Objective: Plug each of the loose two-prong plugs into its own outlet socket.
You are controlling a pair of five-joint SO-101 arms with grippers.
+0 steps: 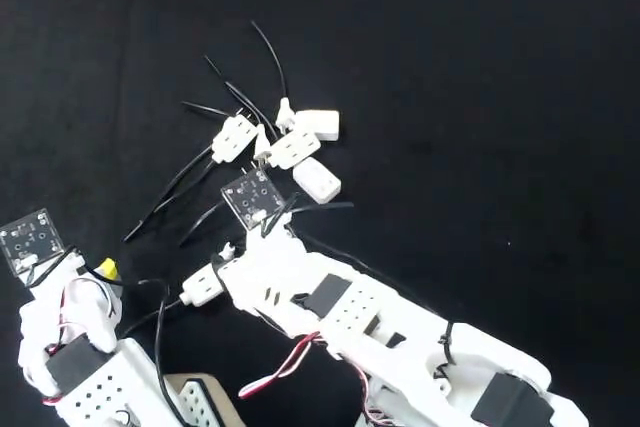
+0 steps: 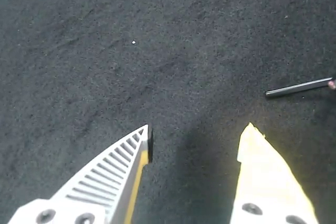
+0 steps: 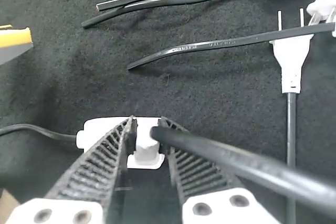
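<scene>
My right gripper [image 3: 147, 124] is shut on a small white plug [image 3: 144, 153], which sits against a white outlet socket [image 3: 102, 128]; a black cable [image 3: 236, 163] lies across one finger. In the high view that socket [image 1: 200, 287] lies near the table's front, at the tip of the right gripper [image 1: 226, 265]. A loose two-prong plug [image 3: 290, 56] lies apart on the cloth. More white sockets and plugs [image 1: 293, 150] are clustered at mid-table with black cables. My left gripper [image 2: 198, 128] is open over bare black cloth at the front left, with a cable end [image 2: 299, 87] beside it.
Black cloth covers the table [image 1: 480, 97]. Thin black cables [image 1: 170, 192] fan out from the cluster toward the front left. The left arm's yellow-tipped finger [image 1: 106, 269] is close to the gripped socket's cable [image 1: 160, 299]. The right and far parts of the cloth are open.
</scene>
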